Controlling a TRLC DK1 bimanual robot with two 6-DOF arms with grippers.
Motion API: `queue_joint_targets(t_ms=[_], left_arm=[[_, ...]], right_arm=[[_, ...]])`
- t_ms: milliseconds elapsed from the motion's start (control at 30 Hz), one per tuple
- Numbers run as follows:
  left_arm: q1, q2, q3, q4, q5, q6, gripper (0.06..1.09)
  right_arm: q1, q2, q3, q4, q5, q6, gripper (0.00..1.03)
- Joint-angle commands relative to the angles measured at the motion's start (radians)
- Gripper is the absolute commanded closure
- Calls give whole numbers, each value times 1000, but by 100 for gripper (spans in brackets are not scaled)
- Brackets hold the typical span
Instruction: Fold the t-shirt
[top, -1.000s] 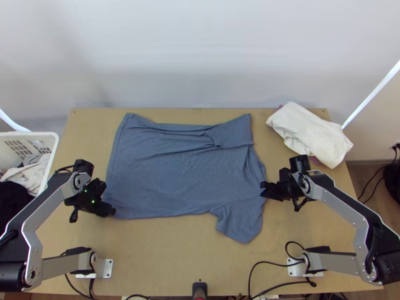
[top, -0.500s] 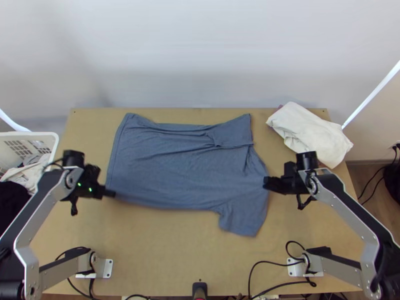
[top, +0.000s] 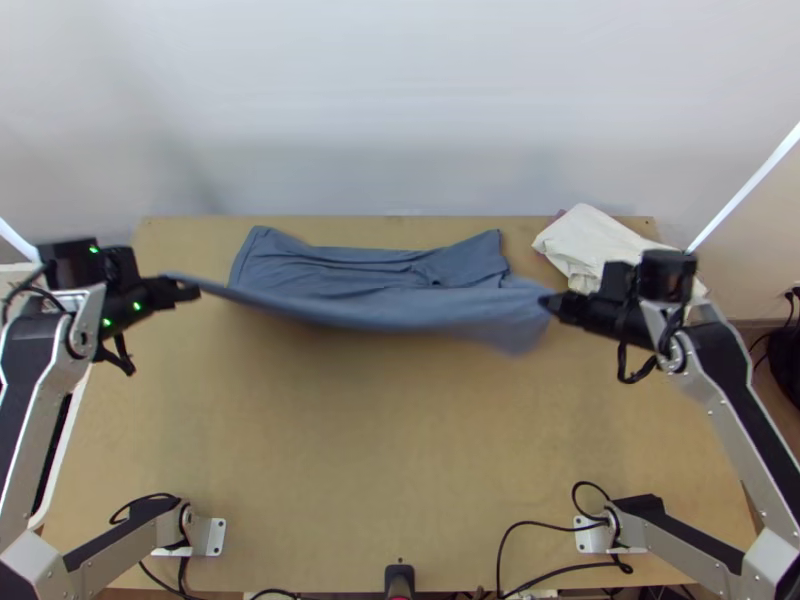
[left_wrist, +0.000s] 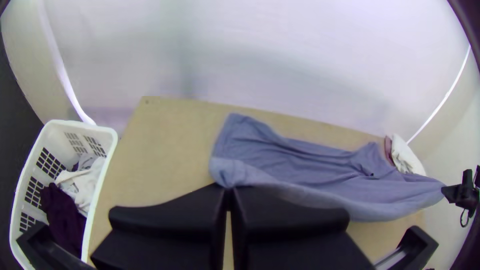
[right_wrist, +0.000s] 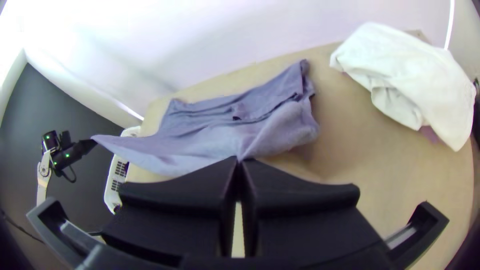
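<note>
Left gripper (top: 188, 290), near the basket (left_wrist: 106, 131), and right gripper (top: 550, 303), by white cloth (top: 598, 247), both pinch the t-shirt (top: 375, 310).

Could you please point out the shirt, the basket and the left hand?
Shirt (top: 370, 265): top view, on the part lying flat.
Basket (left_wrist: 100, 129): left wrist view, on its rim.
Left hand (left_wrist: 228, 188): left wrist view, between its fingertips.

We see bright, diffuse light | soft shadow on the light wooden table (top: 380, 450) below the motion-blurred blue-grey fabric T-shirt (top: 400, 308) | glare on the smooth white wall (right_wrist: 75, 45) | wrist-view edges bent, corners dark
</note>
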Motion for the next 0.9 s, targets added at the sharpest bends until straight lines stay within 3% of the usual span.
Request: queue_joint_targets(t_ms=[0, 400, 700, 867], left_arm=[[7, 41, 101, 29, -25, -70, 105], [22, 172, 440, 187, -42, -159, 105], [14, 313, 736, 192, -66, -191, 105], [22, 285, 771, 190, -66, -201, 105]], right_arm=[[4, 28, 124, -1, 12, 26, 100], [-10, 241, 576, 50, 105, 17, 100], [-19, 447, 986, 46, 154, 14, 100], [-27, 405, 1027, 22, 154, 12, 100]])
